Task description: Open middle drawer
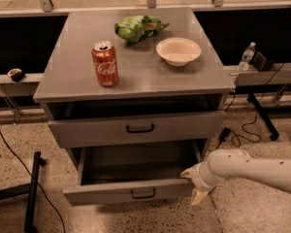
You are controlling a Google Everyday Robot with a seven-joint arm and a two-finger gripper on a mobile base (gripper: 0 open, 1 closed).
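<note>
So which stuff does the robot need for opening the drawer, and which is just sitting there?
For the job: middle drawer, pulled out; gripper at its right end.
Just lying about: cola can, green bag, bowl, water bottle.

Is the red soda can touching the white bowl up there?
Apart. The camera view shows bare cabinet top between the can and the bowl. The gripper is low, at the right end of the pulled-out middle drawer.

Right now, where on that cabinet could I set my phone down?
The cabinet top is bare along its front, right of the soda can and before the bowl, and left of the can. The chip bag and bowl crowd the back right. The middle drawer looks bare inside, but the gripper sits at its right front corner.
</note>
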